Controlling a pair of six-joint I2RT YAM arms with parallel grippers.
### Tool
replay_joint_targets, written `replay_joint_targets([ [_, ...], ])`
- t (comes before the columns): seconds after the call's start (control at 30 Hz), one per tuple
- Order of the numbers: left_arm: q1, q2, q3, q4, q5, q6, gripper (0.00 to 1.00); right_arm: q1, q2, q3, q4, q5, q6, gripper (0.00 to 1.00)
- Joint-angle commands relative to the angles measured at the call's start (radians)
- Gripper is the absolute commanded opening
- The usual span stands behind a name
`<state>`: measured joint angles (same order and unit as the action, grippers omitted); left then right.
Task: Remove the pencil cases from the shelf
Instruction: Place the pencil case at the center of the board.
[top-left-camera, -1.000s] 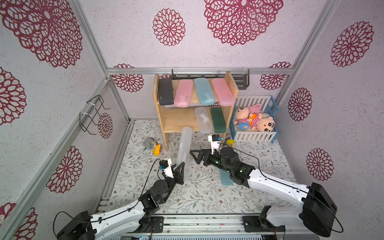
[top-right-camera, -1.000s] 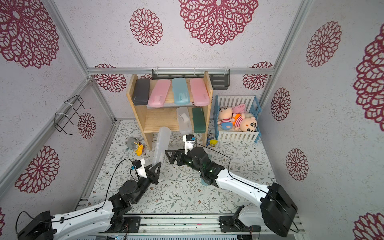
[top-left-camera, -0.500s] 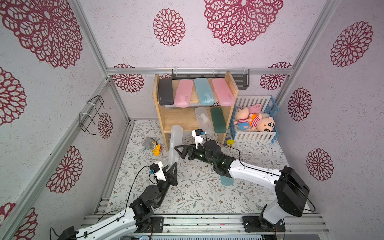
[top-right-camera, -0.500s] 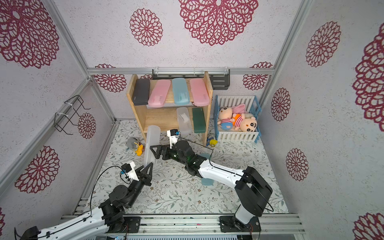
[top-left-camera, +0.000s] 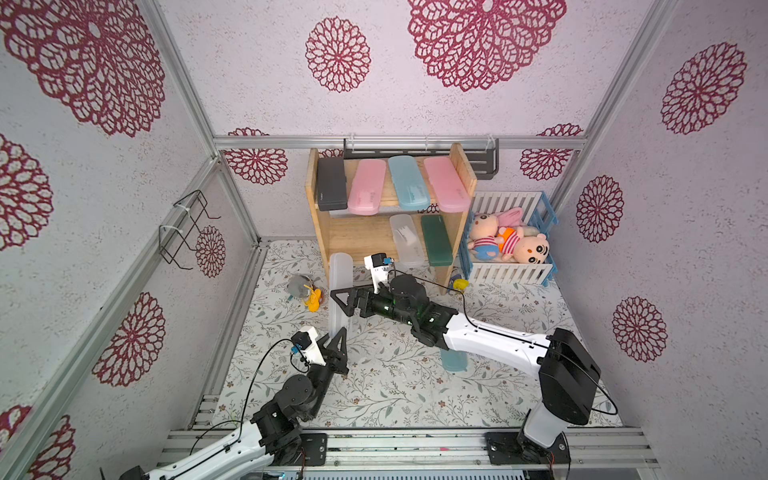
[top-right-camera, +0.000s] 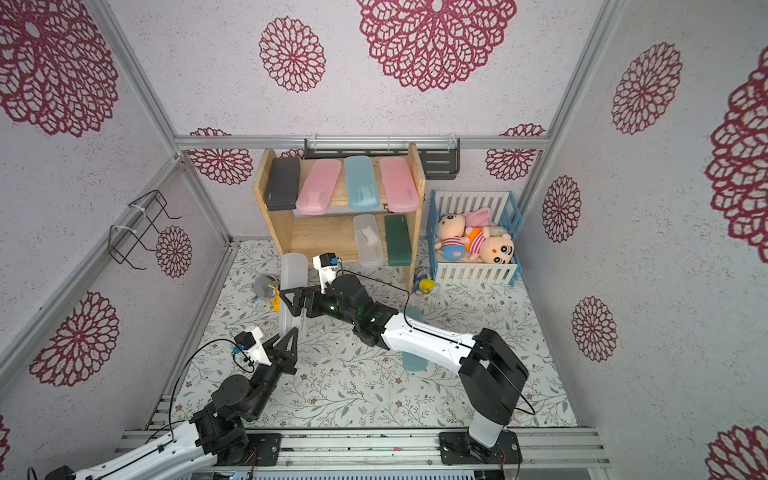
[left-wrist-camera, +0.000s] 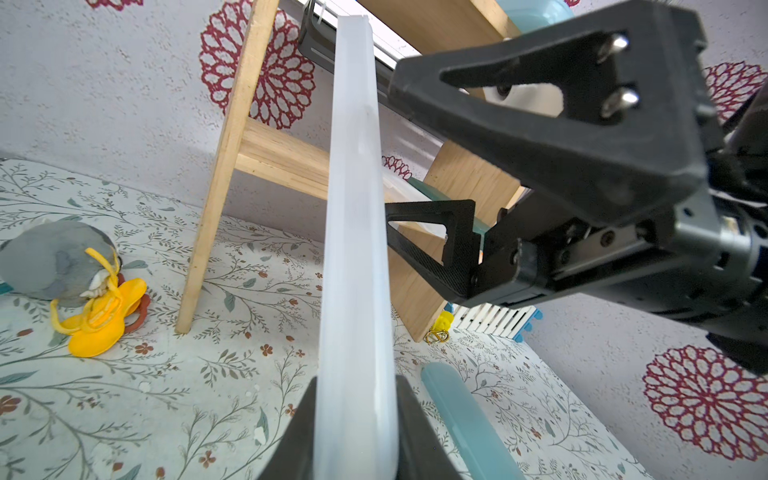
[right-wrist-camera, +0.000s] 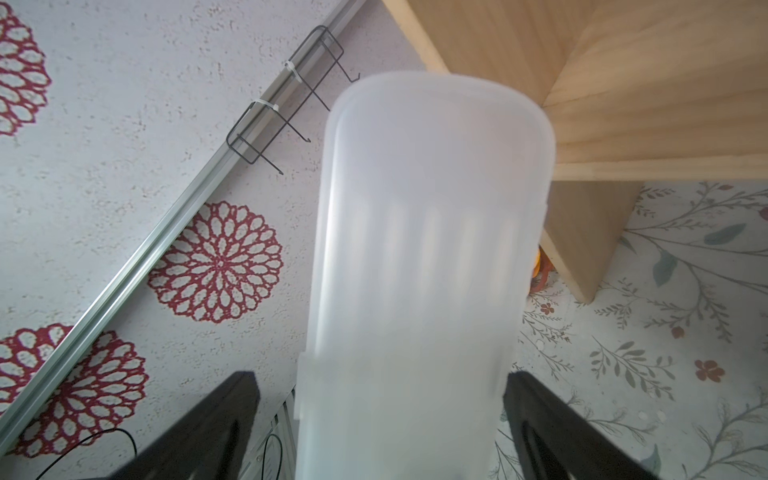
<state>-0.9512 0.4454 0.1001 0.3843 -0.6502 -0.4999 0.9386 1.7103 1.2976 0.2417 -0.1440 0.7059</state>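
Left claw (top-left-camera: 340, 334) pinching lower end of upright frosted case (top-left-camera: 340, 270), right claw (top-left-camera: 347, 303) spread around its middle

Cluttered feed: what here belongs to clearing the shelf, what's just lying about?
Job: shelf; on it black case, two pink cases, light blue case, frosted case, dark green case; second frosted case in the left fingers; teal case on the mat.
Lying about: crib, dolls, grey plush, wire rack, dark wall rack.

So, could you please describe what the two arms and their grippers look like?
The left arm and right arm have white shells and black joints. The left gripper and right gripper carry black triangular cut-out fingers. Each wrist bears a white camera with a blue connector and a black cable.
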Motion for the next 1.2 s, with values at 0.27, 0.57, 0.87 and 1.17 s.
replay_joint_targets([
  [0.27,-0.033,0.013,0.021,0.005,0.014,0.032,0.00,0.015,0.035,0.052,-0.074,0.029,-0.016,0.99],
  [0.57,-0.038,0.011,0.035,-0.027,-0.018,0.020,0.38,-0.001,-0.024,-0.049,-0.015,0.006,-0.003,0.68],
  [0.87,-0.040,0.019,0.050,-0.045,-0.083,-0.020,0.97,-0.157,-0.289,-0.240,-0.370,0.050,-0.215,0.60],
  [1.17,-0.038,0.026,0.053,-0.025,-0.076,-0.034,0.97,-0.462,-0.567,-0.273,-0.895,0.254,-0.465,0.68],
])
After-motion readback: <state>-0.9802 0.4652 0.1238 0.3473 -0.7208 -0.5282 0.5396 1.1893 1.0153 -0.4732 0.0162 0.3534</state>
